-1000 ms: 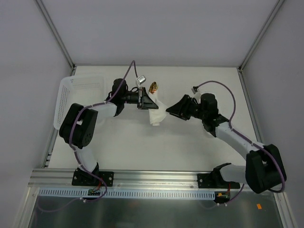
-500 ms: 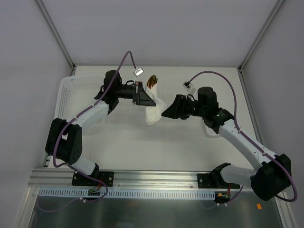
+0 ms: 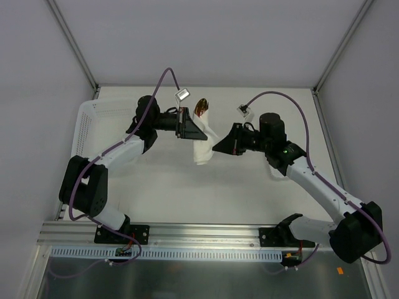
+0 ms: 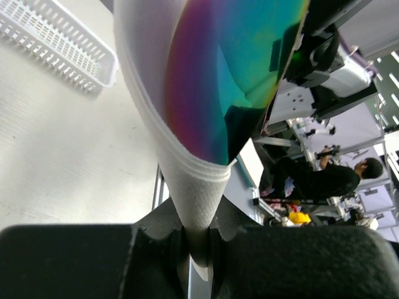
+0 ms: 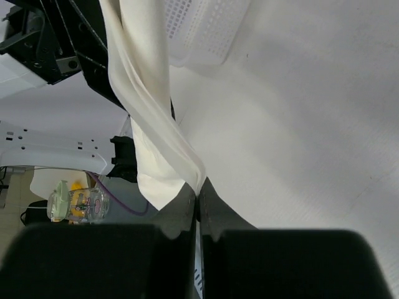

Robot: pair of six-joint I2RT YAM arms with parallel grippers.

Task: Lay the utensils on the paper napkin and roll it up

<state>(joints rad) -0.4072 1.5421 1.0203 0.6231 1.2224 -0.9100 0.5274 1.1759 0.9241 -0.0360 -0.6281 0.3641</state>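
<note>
we hold the thin, dimpled paper napkin (image 3: 202, 149) off the table (image 3: 249, 187), left fingers (image 4: 93, 258) and right fingers (image 5: 268, 261) each pinched tight on it, the sheet curled loosely round the glossy spoon (image 3: 201, 107). pulling apart could tear the paper, and a tilt could let the slick spoon slip out.

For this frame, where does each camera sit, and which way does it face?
Top external: above and behind the bases, looking down at the table; both arms show, left hand and right hand pinching the paper napkin.
Left wrist: on that arm, looks along its own fingers, napkin clamped between.
Right wrist: same, along its fingers.
Shared: paper napkin and white basket appear in all three.
</note>
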